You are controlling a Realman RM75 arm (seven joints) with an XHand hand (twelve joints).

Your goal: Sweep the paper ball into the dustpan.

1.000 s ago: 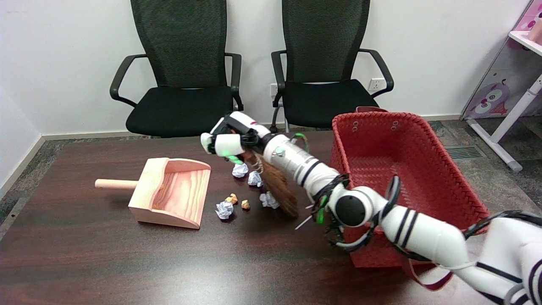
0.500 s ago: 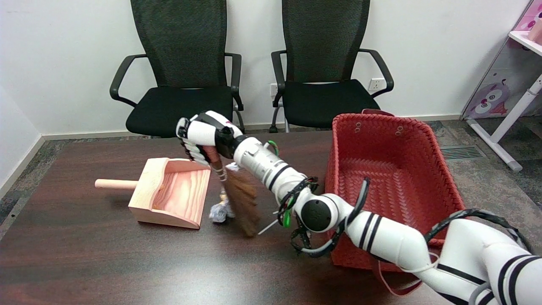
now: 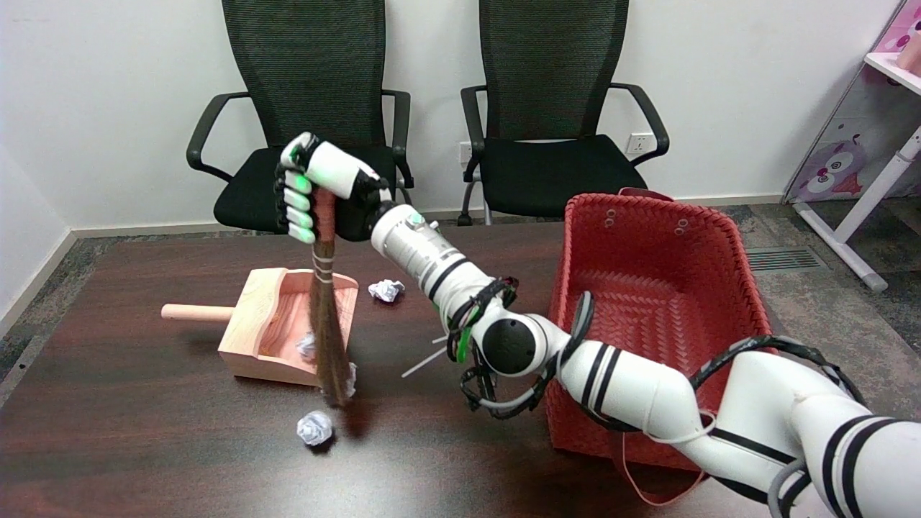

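Observation:
My right hand point(image 3: 311, 188) grips the handle of a small brown broom point(image 3: 327, 331), holding it nearly upright above the table. The broom's bristle tip reaches down to the front lip of the wooden dustpan point(image 3: 268, 324). One white paper ball point(image 3: 307, 346) lies inside the pan, partly hidden by the bristles. Another scrap point(image 3: 351, 377) shows just right of the bristle tip. A paper ball point(image 3: 314, 427) sits on the table in front of the pan. A further paper ball point(image 3: 386, 290) lies behind and to the right of the pan.
A red woven basket point(image 3: 709, 244) stands on the table's right side, close against my forearm. The dustpan's round handle point(image 3: 196, 312) points left. Two black office chairs point(image 3: 309, 137) stand behind the table. A white cable tie point(image 3: 426, 360) sticks out near my elbow.
My hand has swung the broom left and lifted it upright. The cluster of paper balls was pushed toward the pan; one now lies inside, one rolled to the front, one stayed behind.

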